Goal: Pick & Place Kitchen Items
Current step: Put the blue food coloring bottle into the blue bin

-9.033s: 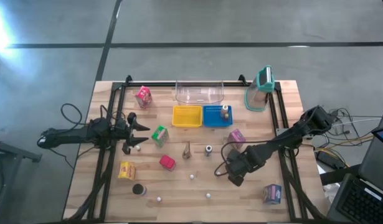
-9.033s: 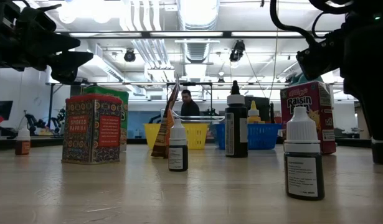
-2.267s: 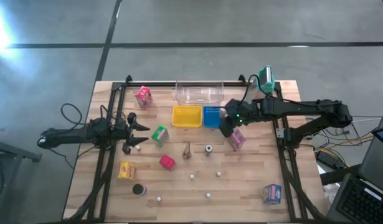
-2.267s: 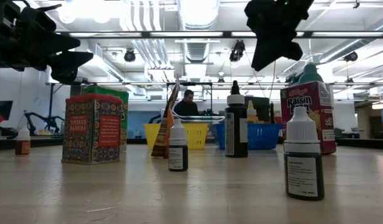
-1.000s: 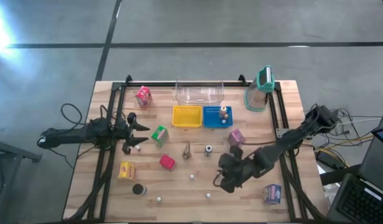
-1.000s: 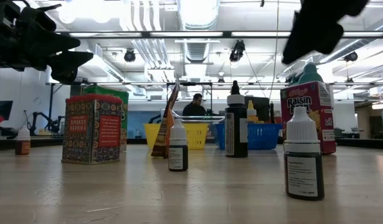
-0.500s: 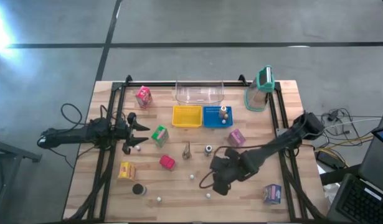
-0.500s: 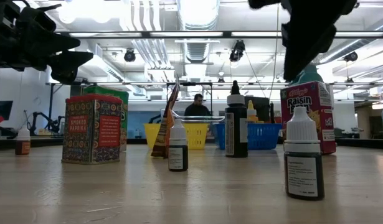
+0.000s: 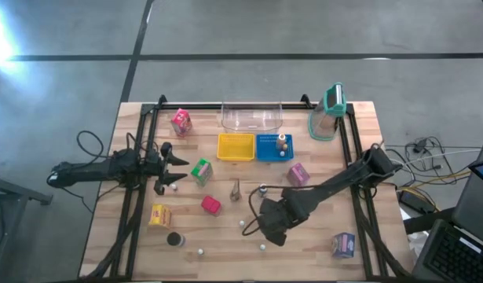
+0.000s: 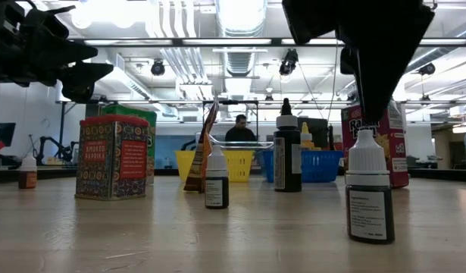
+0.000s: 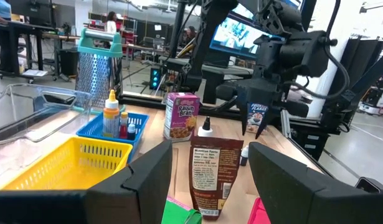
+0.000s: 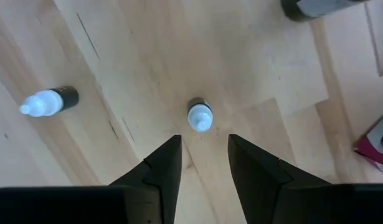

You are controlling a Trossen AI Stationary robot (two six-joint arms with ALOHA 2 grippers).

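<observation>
Over the table's middle, the right gripper (image 12: 200, 163), newly swung back from the blue basket (image 9: 273, 148), is poised open above a white-capped dropper bottle (image 12: 199, 116).

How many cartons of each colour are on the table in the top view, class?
pink carton: 1
green carton: 1
yellow carton: 1
red carton: 1
purple carton: 1
blue carton: 1
Total: 6
</observation>
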